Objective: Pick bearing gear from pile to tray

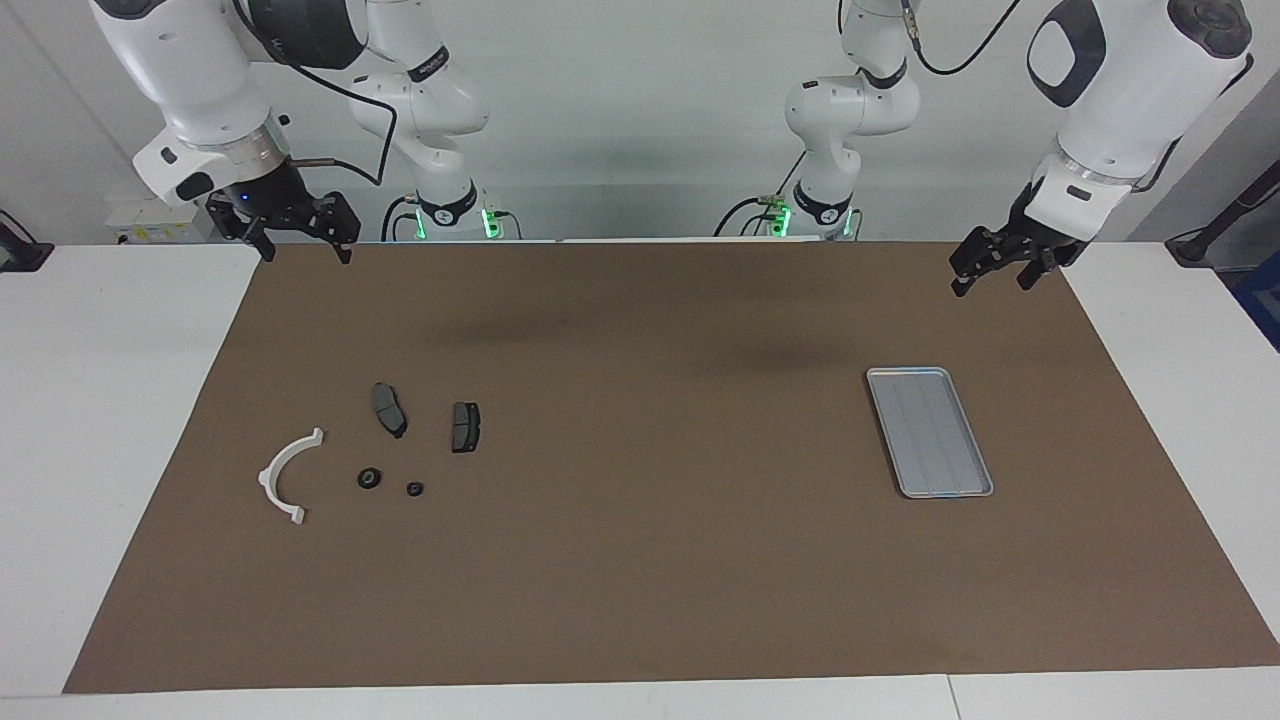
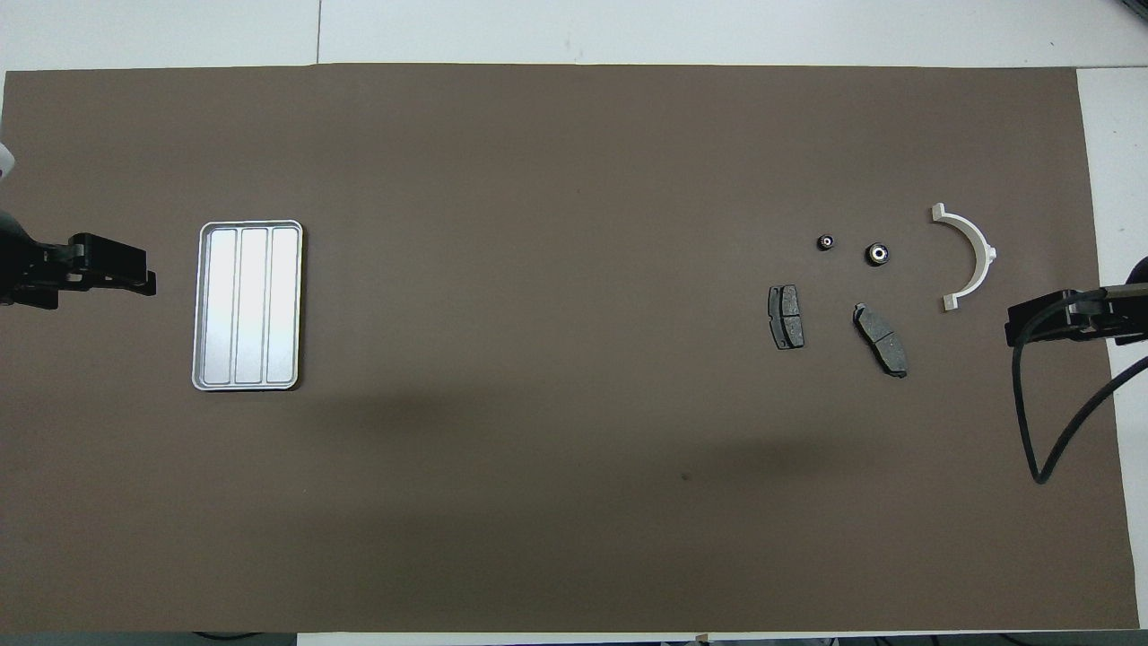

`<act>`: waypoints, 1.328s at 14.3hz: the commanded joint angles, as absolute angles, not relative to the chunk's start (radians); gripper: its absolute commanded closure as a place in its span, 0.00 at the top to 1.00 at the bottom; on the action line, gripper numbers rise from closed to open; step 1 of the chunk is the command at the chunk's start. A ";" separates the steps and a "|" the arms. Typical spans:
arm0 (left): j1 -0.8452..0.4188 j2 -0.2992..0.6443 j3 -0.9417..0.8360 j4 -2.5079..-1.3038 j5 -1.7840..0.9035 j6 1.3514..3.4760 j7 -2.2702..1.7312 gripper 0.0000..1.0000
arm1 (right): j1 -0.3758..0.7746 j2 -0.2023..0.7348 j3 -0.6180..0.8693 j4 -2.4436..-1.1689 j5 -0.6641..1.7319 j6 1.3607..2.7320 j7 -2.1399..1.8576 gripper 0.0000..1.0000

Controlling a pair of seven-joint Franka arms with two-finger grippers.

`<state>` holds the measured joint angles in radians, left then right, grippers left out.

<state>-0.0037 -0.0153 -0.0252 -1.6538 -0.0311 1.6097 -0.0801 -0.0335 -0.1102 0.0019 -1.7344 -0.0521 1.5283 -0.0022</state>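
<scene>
The pile lies toward the right arm's end of the brown mat: a white curved arc [image 1: 285,476], two dark grey brake pads [image 1: 388,409] [image 1: 465,427], and two small black round pieces [image 1: 369,479] [image 1: 415,489]. I cannot tell which round piece is the bearing gear. The silver tray [image 1: 928,432] lies empty toward the left arm's end. My right gripper [image 1: 303,252] hangs open over the middle of the mat's right end, just beside the pile. Over the middle of the other end my left gripper [image 1: 992,280] hangs open, holding nothing. In the overhead view the tray [image 2: 247,305] and round pieces [image 2: 877,254] [image 2: 826,241] show plainly.
The brown mat [image 1: 650,560] covers most of the white table, with bare white strips at both ends. A black cable [image 2: 1040,422] loops down from the right arm near the mat's edge.
</scene>
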 commanded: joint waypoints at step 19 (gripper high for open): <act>0.003 -0.021 -0.028 -1.652 -0.043 1.594 -0.075 1.00 | -0.124 0.116 0.003 -1.707 -0.017 1.799 -0.086 1.00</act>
<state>-0.0037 -0.0153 -0.0252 -1.6538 -0.0311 1.6097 -0.0801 -0.0730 0.0391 -0.0028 -1.7499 -0.0401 1.7790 -0.0317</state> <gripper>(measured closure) 0.000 0.000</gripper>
